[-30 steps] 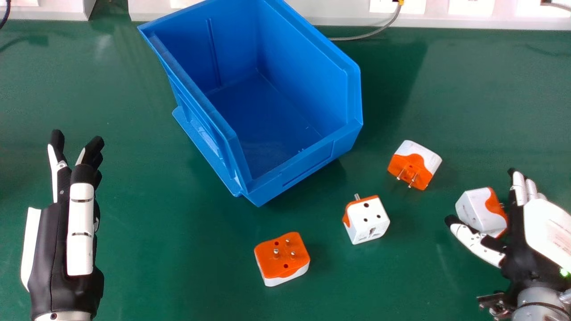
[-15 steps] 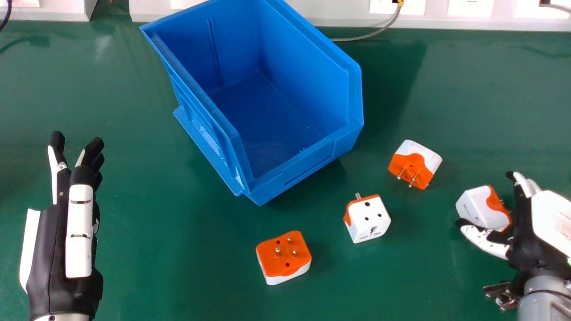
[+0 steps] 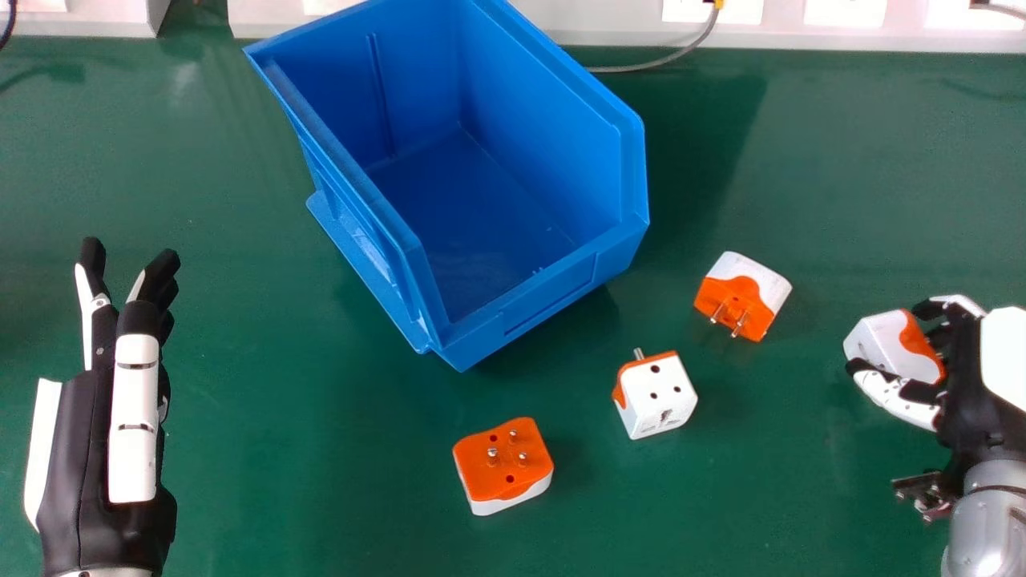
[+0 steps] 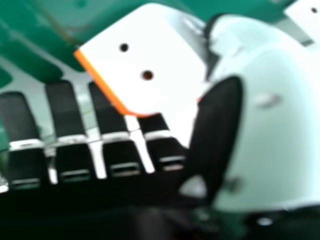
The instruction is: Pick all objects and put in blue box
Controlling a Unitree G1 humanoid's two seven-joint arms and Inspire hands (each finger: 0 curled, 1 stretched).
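Fingers, right: those of my right hand (image 3: 974,405) are curled round a white-and-orange plug adapter (image 3: 888,344), with the thumb on its other side.
Held adapter: it is at the right of my head view, well apart from the blue box; I can't tell whether it touches the table. My right hand view shows round holes in its white face.
Fingers, left: my left hand (image 3: 88,465) has them extended, at the left of the head view.
Pins-up adapter: one (image 3: 501,469) lies orange face up on the green table (image 3: 280,449).
Socket-face adapter: another (image 3: 659,397) sits between that one and the two-pin adapter (image 3: 741,296).
Blue box (image 3: 545,296): I see bare floor inside it, and all four adapters are outside.
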